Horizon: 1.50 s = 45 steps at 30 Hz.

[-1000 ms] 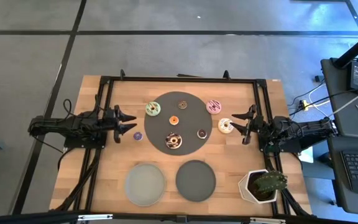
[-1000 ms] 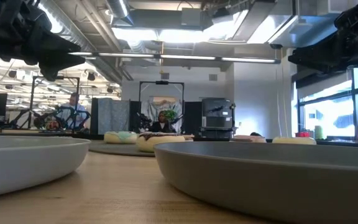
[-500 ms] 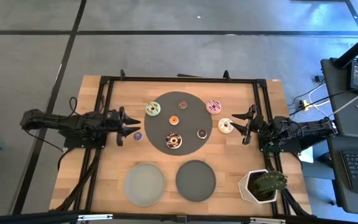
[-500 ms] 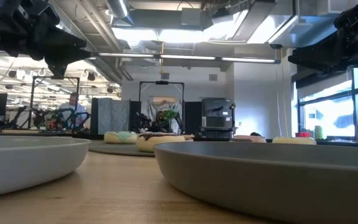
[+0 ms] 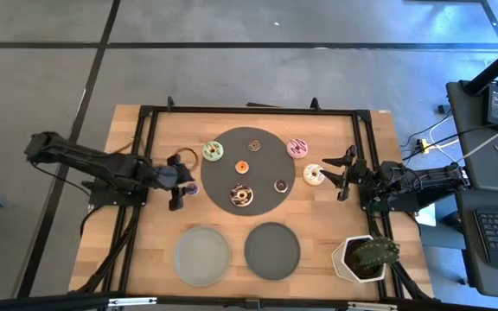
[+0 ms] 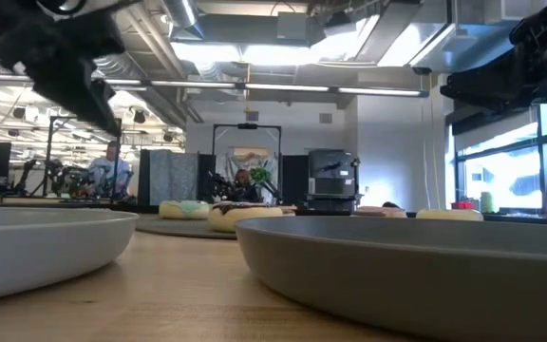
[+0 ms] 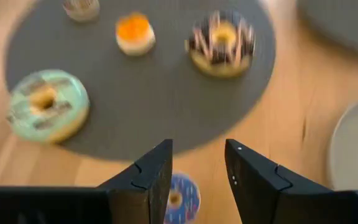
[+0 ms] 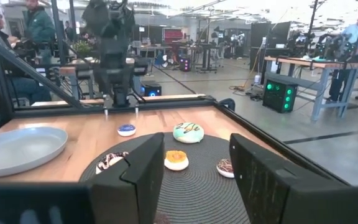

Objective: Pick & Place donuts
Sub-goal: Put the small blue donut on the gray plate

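Observation:
In the high view the donuts lie around a big dark round mat (image 5: pixel 262 155): green (image 5: pixel 213 151) at its left rim, orange (image 5: pixel 242 166), chocolate-sprinkled (image 5: pixel 241 195) and two brown minis on it, pink (image 5: pixel 297 148) and white (image 5: pixel 313 174) on the wood to its right. A purple mini donut (image 5: pixel 191 188) rests on the wood left of the mat. My left gripper (image 5: pixel 180 180) is open and points down well above the purple donut (image 7: pixel 182 199), touching nothing. My right gripper (image 5: pixel 335 173) is open and level beside the white donut.
A light grey plate (image 5: pixel 202 255) and a dark grey plate (image 5: pixel 272 250) sit near the table's near edge. A potted cactus (image 5: pixel 366 257) stands at the near right corner. A black frame runs around the table. People show in the room beyond.
My left gripper has moved down and a little toward the near edge, and has tipped from level to pointing down over the purple mini donut. No donut has moved.

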Each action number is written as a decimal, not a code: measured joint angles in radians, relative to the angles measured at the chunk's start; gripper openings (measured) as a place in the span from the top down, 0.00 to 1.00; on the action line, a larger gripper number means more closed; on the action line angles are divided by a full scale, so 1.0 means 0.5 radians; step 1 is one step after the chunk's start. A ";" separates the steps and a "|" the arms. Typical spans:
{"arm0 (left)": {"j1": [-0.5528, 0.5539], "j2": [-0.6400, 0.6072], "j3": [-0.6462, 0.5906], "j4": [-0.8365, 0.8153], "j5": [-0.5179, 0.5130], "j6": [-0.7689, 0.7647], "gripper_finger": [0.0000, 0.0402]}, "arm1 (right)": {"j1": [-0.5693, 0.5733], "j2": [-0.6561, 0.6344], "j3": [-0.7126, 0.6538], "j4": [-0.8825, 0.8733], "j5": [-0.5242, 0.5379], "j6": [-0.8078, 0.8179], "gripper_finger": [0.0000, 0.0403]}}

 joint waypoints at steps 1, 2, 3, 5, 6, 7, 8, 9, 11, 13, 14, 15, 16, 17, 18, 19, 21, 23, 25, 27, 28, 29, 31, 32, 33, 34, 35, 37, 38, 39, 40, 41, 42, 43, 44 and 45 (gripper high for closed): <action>-0.018 0.064 0.000 0.002 0.003 0.000 0.64 | 0.000 0.000 0.000 0.000 -0.001 0.005 0.55; -0.033 0.125 0.000 0.005 0.002 -0.001 0.64 | 0.000 0.000 0.000 0.000 -0.001 0.004 0.55; -0.047 0.185 0.000 0.006 0.002 -0.004 0.64 | 0.000 0.000 0.000 0.000 -0.001 0.005 0.55; -0.065 0.300 0.000 0.005 0.002 -0.039 0.64 | 0.000 0.000 0.000 -0.001 -0.001 0.005 0.55; -0.070 0.351 0.000 0.005 0.002 -0.061 0.64 | 0.000 0.000 0.000 0.000 -0.001 0.005 0.55; -0.075 0.403 0.001 0.006 -0.001 -0.078 0.64 | 0.000 0.000 0.000 -0.001 -0.001 0.005 0.55; -0.078 0.450 0.001 0.005 -0.007 -0.096 0.64 | 0.000 0.000 0.000 -0.001 -0.001 0.005 0.55; -0.078 0.494 0.001 0.000 -0.013 -0.105 0.64 | 0.000 0.000 0.000 0.000 -0.001 0.005 0.55; -0.078 0.574 0.001 0.001 -0.019 -0.109 0.64 | 0.000 0.000 0.000 -0.001 -0.001 0.005 0.55; -0.078 0.644 0.001 0.001 -0.019 -0.110 0.64 | 0.000 0.000 0.000 0.000 -0.001 0.005 0.55; -0.078 0.675 0.001 0.002 -0.019 -0.118 0.64 | 0.000 0.000 0.000 -0.001 -0.001 0.004 0.55; -0.078 0.705 0.001 -0.001 -0.019 -0.131 0.64 | 0.000 0.000 0.000 -0.001 -0.001 0.004 0.55; -0.078 0.732 0.001 0.001 -0.020 -0.147 0.64 | 0.000 0.000 0.000 -0.001 -0.001 0.004 0.55; -0.078 0.754 0.001 0.002 -0.027 -0.160 0.64 | 0.000 0.000 0.000 -0.001 -0.001 0.004 0.55; -0.078 0.776 0.001 0.002 -0.038 -0.163 0.64 | 0.000 0.000 0.000 -0.001 -0.001 0.004 0.55; -0.078 0.799 0.001 0.005 -0.046 -0.167 0.64 | 0.000 0.000 0.000 -0.001 -0.001 0.004 0.55; -0.078 0.832 0.001 0.006 -0.051 -0.175 0.64 | 0.000 0.000 0.000 0.000 -0.001 0.004 0.55; -0.078 0.863 0.001 0.010 -0.054 -0.176 0.64 | 0.000 0.000 0.000 -0.001 -0.001 0.001 0.55; -0.078 0.885 0.001 0.011 -0.056 -0.175 0.64 | 0.000 0.000 0.000 -0.001 -0.001 0.001 0.55; -0.077 0.903 0.002 0.015 -0.056 -0.175 0.65 | 0.000 0.000 0.000 -0.001 -0.001 0.002 0.55; -0.077 0.913 0.003 0.017 -0.056 -0.175 0.65 | 0.000 0.000 0.000 -0.001 -0.001 0.002 0.55; -0.077 0.919 0.003 0.017 -0.057 -0.175 0.66 | 0.000 0.000 0.000 -0.001 -0.001 0.002 0.55; -0.077 0.927 0.003 0.018 -0.057 -0.175 0.69 | 0.000 0.000 0.000 -0.001 -0.001 0.002 0.55; -0.077 0.927 0.003 0.018 -0.057 -0.175 0.70 | 0.000 0.000 0.000 -0.001 -0.001 0.000 0.55; -0.077 0.927 0.003 0.018 -0.057 -0.175 0.72 | 0.000 0.000 0.000 -0.001 -0.001 -0.001 0.55; -0.076 0.927 0.003 0.018 -0.057 -0.175 0.74 | 0.000 0.000 0.000 -0.001 -0.001 -0.002 0.55; -0.076 0.926 0.003 0.018 -0.057 -0.175 0.76 | 0.000 0.000 0.000 -0.001 -0.001 -0.002 0.55; -0.076 0.926 0.003 0.018 -0.056 -0.175 0.79 | 0.000 0.000 0.000 -0.001 0.000 -0.002 0.55; -0.076 0.926 0.003 0.018 -0.056 -0.175 0.81 | 0.000 0.000 0.000 -0.001 -0.001 -0.002 0.55; -0.077 0.926 0.003 0.018 -0.056 -0.175 0.83 | 0.000 0.000 0.000 -0.001 0.000 -0.002 0.55; -0.076 0.926 0.005 0.016 -0.056 -0.175 0.85 | 0.000 0.000 0.000 -0.001 0.000 -0.003 0.55; -0.076 0.926 0.011 0.012 -0.055 -0.176 0.86 | 0.000 0.000 0.000 -0.001 0.000 -0.003 0.55; -0.076 0.926 0.026 0.003 -0.042 -0.175 0.88 | 0.000 0.000 0.000 -0.001 0.000 -0.004 0.55; -0.076 0.926 0.050 -0.002 -0.019 -0.175 0.89 | 0.000 0.000 0.000 -0.001 0.000 -0.004 0.55; -0.076 0.926 0.085 -0.013 0.010 -0.176 0.90 | 0.000 0.000 0.000 -0.001 0.000 -0.004 0.55; -0.076 0.926 0.129 -0.025 0.045 -0.176 0.92 | 0.000 0.000 0.000 -0.001 0.000 -0.004 0.55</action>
